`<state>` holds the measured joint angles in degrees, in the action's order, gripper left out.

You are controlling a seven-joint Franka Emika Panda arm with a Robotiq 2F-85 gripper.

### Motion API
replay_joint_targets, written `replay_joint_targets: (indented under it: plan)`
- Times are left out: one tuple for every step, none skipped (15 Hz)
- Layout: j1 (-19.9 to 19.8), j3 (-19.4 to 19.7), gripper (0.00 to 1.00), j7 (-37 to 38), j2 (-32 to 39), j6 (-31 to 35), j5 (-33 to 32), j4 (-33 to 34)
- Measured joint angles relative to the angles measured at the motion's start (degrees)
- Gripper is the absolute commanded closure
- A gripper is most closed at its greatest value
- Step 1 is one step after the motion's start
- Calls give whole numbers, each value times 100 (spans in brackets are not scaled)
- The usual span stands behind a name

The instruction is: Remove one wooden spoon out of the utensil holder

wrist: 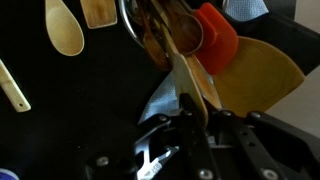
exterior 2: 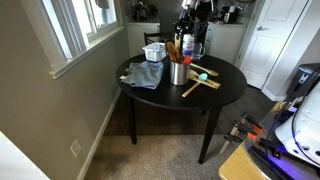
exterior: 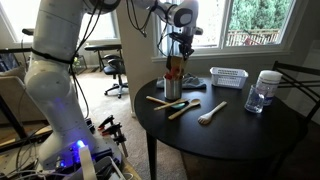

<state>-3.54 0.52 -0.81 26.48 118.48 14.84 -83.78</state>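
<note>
The silvery utensil holder (exterior: 172, 88) stands near the middle of the round black table (exterior: 240, 130) and shows in both exterior views (exterior 2: 179, 73). It holds several wooden utensils and a red spatula (wrist: 215, 40). My gripper (exterior: 179, 50) hangs right above it (exterior 2: 186, 42). In the wrist view the fingers (wrist: 198, 108) are shut on the broad upper end of a wooden utensil (wrist: 186, 75) whose handle is still down in the holder (wrist: 135, 35).
Three wooden utensils (exterior: 183, 108) and a teal-headed spatula (exterior: 212, 113) lie on the table by the holder. A white slatted basket (exterior: 228, 77), a clear white-lidded jar (exterior: 265, 92) and a grey-blue cloth (exterior 2: 145, 75) are also on the table. Chairs stand around.
</note>
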Motion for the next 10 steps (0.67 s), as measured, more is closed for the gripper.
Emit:
replay_joint_targets:
  plan:
    - [9, -8, 93, -32, -68, -14, -54, 0]
    - [18, -16, 93, -55, -153, -37, -130, -1]
    - [33, -20, 93, -63, -250, -62, -223, -2]
    - [55, -20, 93, -64, -355, -93, -323, -2]
    - [77, -20, 93, -64, -463, -121, -424, -2]
    - [98, -21, 93, -64, -571, -147, -504, -2]
    - [118, -21, 93, -64, -669, -167, -573, -2]
    - [138, -21, 93, -64, -755, -187, -635, -2]
    - [153, -21, 93, -64, -829, -211, -673, -2]
    - [165, -21, 93, -63, -887, -230, -704, -2]
